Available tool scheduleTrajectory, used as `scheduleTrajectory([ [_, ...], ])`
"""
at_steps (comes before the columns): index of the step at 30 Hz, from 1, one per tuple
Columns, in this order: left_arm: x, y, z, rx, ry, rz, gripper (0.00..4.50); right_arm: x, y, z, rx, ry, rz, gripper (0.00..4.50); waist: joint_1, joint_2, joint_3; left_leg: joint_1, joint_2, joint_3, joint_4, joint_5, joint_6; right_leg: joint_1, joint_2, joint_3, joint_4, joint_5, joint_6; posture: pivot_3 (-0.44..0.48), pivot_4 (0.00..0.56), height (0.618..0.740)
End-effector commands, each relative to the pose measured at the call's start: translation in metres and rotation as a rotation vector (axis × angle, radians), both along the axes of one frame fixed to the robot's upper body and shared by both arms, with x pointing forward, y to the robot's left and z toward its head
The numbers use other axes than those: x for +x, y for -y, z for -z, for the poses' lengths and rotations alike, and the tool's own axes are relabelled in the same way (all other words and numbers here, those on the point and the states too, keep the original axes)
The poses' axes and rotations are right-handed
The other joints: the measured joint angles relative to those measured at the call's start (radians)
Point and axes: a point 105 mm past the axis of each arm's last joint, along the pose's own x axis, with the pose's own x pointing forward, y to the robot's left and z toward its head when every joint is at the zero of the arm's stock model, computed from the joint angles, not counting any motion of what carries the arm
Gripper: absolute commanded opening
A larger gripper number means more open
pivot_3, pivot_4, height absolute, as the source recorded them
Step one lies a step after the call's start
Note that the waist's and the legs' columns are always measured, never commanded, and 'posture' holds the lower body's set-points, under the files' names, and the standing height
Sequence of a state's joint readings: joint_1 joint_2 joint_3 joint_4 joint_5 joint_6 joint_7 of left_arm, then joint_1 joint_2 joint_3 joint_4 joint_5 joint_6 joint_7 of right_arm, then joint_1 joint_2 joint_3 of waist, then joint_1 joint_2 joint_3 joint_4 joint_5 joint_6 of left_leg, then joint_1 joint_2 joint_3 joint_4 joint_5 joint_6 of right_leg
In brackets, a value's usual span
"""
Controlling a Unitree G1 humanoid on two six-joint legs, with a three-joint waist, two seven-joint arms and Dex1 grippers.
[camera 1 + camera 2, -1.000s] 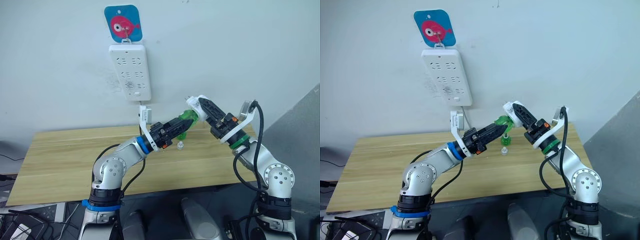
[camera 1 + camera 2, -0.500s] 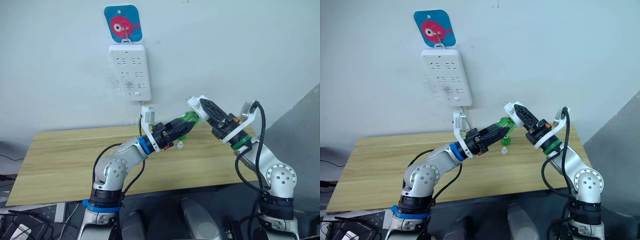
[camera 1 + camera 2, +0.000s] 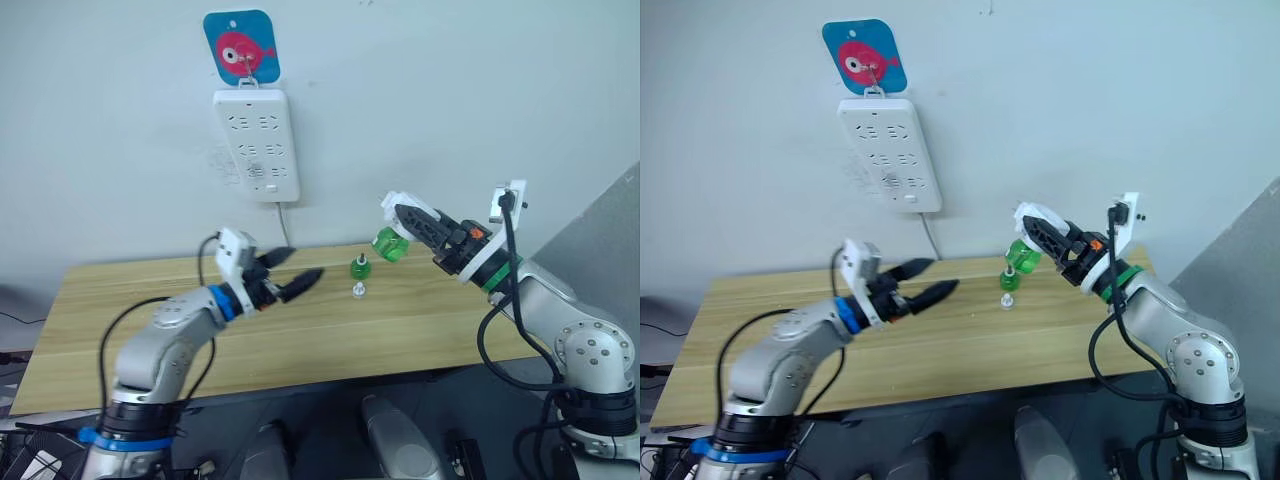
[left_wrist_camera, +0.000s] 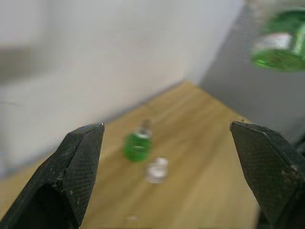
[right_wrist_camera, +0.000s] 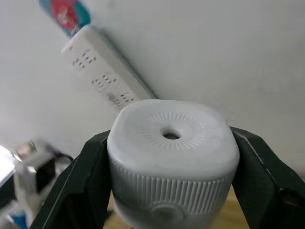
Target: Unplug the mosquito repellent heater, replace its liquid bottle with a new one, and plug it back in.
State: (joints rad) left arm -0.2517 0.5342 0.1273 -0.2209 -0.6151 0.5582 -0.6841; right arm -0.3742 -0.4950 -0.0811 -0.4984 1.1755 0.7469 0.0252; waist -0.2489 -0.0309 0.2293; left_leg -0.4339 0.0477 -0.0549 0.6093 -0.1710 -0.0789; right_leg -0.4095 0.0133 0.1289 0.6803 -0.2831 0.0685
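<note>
- The left hand [image 3: 296, 272] hovers over the desk [image 3: 120, 300], left of the frame's centre, with its two black fingers spread apart and nothing between them.
- The right hand [image 3: 408, 216], right of centre and raised above the desk, is clamped on the mosquito repellent heater [image 5: 172, 157]; in the right wrist view a black finger presses each side of the white ribbed body, and the round vent hole faces the camera.
- A green bottle [image 3: 389, 244] hangs from the heater's underside, tilted, clear of the desk and pointing toward the left hand.
- On the desk near the middle of the frame, between the two hands, stands a second small green bottle [image 3: 360, 267], upright.
- Just in front of that bottle lies a small clear cap [image 3: 358, 290], apart from it.
- On the wall behind, in the upper left of the frame, hangs a long white power strip [image 3: 256, 145], with its cord running down toward the desk.
- Above the strip is a blue card with a pink fish [image 3: 241, 47], from which the strip hangs.
</note>
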Motion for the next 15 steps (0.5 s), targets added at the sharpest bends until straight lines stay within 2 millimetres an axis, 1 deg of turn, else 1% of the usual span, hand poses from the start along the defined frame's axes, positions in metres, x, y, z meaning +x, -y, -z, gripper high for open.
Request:
scheduleTrajectory([
  [1,0.008,-0.022,-0.024,0.023,0.095,-0.065,4.5,-0.004,-0.004,-0.016,-0.022,0.115,-0.009,3.05,0.005,0.0,0.0,0.0,0.0,0.0,0.0,0.0,0.0,0.0,0.0,0.0,0.0,0.0,0.0,-0.248,0.18,0.733],
  [5,0.026,-0.05,-0.043,0.043,0.14,-0.15,4.5,-0.005,-0.008,-0.019,-0.046,0.145,-0.04,3.05,0.014,0.0,0.0,-0.001,-0.001,0.0,0.0,0.0,0.0,0.0,-0.001,-0.001,-0.001,0.0,0.0,-0.238,0.178,0.733],
  [7,0.035,-0.057,-0.052,0.039,0.156,-0.164,4.5,-0.005,-0.009,-0.021,-0.051,0.152,-0.05,3.05,0.021,0.0,0.0,-0.001,-0.001,-0.001,0.0,0.0,0.0,-0.001,-0.001,-0.002,0.0,0.0,0.0,-0.237,0.178,0.733],
  [10,0.044,-0.058,-0.058,0.039,0.16,-0.144,4.5,-0.005,-0.011,-0.023,-0.059,0.159,-0.067,3.05,0.025,0.0,0.0,-0.001,0.0,-0.001,0.0,0.0,0.0,-0.001,-0.001,-0.002,0.0,0.0,0.0,-0.235,0.179,0.733],
  [15,0.064,-0.053,-0.069,0.038,0.176,-0.102,4.5,-0.008,-0.016,-0.024,-0.081,0.17,-0.097,3.05,0.029,0.0,0.0,-0.001,0.0,-0.002,0.0,0.0,0.0,-0.001,-0.001,-0.003,0.001,0.0,0.0,-0.241,0.181,0.733],
])
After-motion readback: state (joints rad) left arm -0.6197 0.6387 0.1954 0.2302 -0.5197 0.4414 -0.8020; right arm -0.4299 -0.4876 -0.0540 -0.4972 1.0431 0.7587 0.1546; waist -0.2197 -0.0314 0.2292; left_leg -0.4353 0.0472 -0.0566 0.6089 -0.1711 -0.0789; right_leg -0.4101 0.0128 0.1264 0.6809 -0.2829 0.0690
